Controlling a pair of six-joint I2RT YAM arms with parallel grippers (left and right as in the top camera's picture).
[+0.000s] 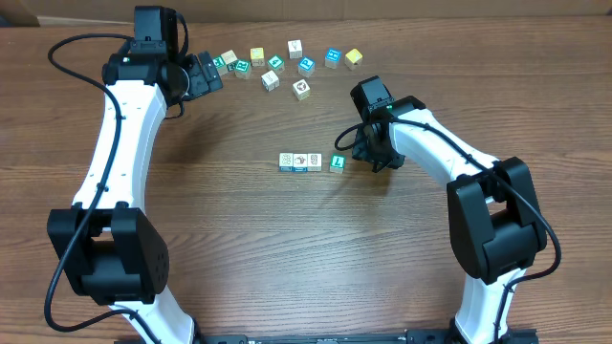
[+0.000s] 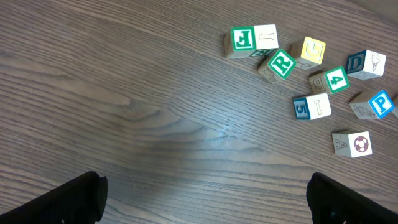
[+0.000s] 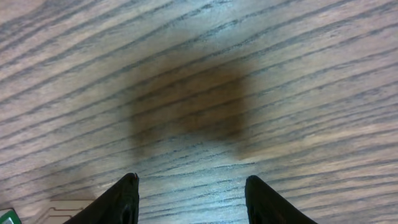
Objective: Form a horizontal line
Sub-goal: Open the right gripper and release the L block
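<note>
Wood-grain table (image 1: 249, 248), perhaps cardboard (image 1: 19, 11) behind. The horizontal line (image 1: 311, 161) ends in a teal L; loose cubes (image 2: 282, 63) read J, R, 4, 5 — left gripper (image 2: 205, 183) and right gripper (image 3: 191, 182) both gape, empty.

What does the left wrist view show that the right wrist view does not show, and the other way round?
Only the left wrist view: loose cubes, among them a green R cube, a yellow G cube, a blue 5 cube and a football cube. Only the right wrist view: a dark shadow on the wood and, at the bottom left edge, part of a green cube beside a pale cube. Both: the wooden table, and open jaws with nothing between them.
</note>
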